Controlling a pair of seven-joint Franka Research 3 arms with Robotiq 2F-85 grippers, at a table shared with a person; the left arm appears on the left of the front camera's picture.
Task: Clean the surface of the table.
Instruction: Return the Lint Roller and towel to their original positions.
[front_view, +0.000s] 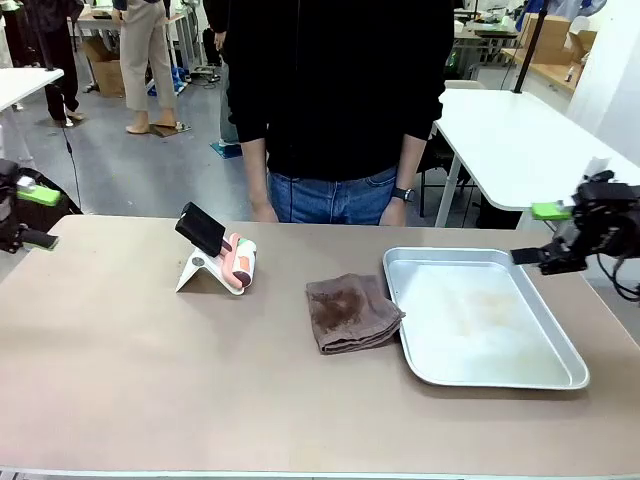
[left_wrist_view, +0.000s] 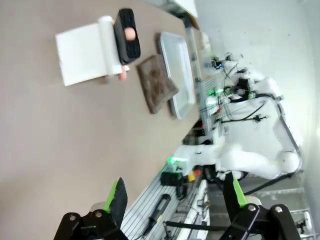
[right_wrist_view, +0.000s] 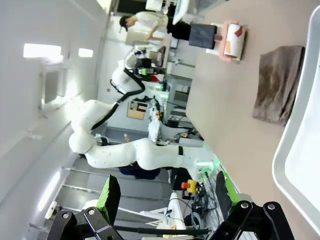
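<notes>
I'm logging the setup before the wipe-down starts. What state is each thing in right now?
Left hand: open, holding nothing, off the table's left end.
Right hand: open, holding nothing, beside the table's right end.
Cloth: folded, lying flat on the table, its right edge against the tray.
Tray: flat on the table, nothing in it, faint smears.
Pink-handled tool with a black head: propped tilted on a white stand.

Tan table (front_view: 120, 380) with brown cloth (front_view: 352, 313), silver tray (front_view: 480, 318), lint roller stand (front_view: 218, 257).

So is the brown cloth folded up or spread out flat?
Folded. The brown cloth lies as a small thick square beside the tray, with layered edges showing along its front.
</notes>
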